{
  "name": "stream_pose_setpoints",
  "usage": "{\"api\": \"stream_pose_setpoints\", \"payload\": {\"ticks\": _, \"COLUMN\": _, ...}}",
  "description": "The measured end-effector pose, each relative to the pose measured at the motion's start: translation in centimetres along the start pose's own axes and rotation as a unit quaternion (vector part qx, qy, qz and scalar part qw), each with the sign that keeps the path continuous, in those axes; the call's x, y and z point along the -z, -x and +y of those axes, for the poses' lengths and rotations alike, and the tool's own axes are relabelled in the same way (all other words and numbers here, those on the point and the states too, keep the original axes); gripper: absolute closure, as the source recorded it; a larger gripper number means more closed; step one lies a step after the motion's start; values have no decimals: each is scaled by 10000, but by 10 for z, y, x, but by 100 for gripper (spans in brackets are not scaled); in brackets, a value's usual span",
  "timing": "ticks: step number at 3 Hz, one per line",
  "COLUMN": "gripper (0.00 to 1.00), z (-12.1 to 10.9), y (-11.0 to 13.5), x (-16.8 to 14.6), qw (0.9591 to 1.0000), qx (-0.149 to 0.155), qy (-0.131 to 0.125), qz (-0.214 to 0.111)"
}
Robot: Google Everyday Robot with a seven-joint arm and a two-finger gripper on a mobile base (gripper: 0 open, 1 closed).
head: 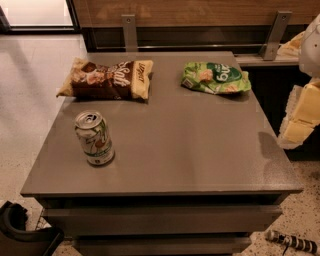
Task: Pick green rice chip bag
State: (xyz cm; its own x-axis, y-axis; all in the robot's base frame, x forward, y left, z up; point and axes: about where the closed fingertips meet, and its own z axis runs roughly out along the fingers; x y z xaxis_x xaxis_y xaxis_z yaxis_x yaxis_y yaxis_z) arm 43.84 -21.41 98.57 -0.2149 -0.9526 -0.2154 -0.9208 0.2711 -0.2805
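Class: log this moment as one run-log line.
tool: beside table right edge | green rice chip bag: flat, table far right, untouched | status: not yet grasped

Gripper [300, 122] at far right edge, mid-height, partly cut off; arm [311, 47] above.

The gripper [300, 122] hangs at the right edge of view, just off the right side of the grey bench [175, 150]. Well to its left lies pale speckled floor [30, 100], lit brightly below a glazed opening [35, 12]. Beyond the gripper, a wood-panelled wall [200, 10] carries two metal brackets [129, 31].
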Motion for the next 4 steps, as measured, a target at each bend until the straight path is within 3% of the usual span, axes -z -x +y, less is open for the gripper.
{"api": "stream_pose_setpoints", "payload": {"ticks": 1, "gripper": 0, "z": 0, "y": 0, "x": 0, "qw": 10000, "qx": 0, "qy": -1, "qz": 0}}
{"api": "stream_pose_setpoints", "payload": {"ticks": 2, "gripper": 0, "z": -18, "y": 6, "x": -5, "qw": 9994, "qx": -132, "qy": -185, "qz": -276}}
{"api": "stream_pose_setpoints", "payload": {"ticks": 3, "gripper": 0, "z": -53, "y": 23, "x": -20, "qw": 9934, "qx": -492, "qy": -440, "qz": -934}}
{"api": "stream_pose_setpoints", "payload": {"ticks": 4, "gripper": 0, "z": -86, "y": 53, "x": -43, "qw": 9841, "qx": -739, "qy": -469, "qz": -1544}}
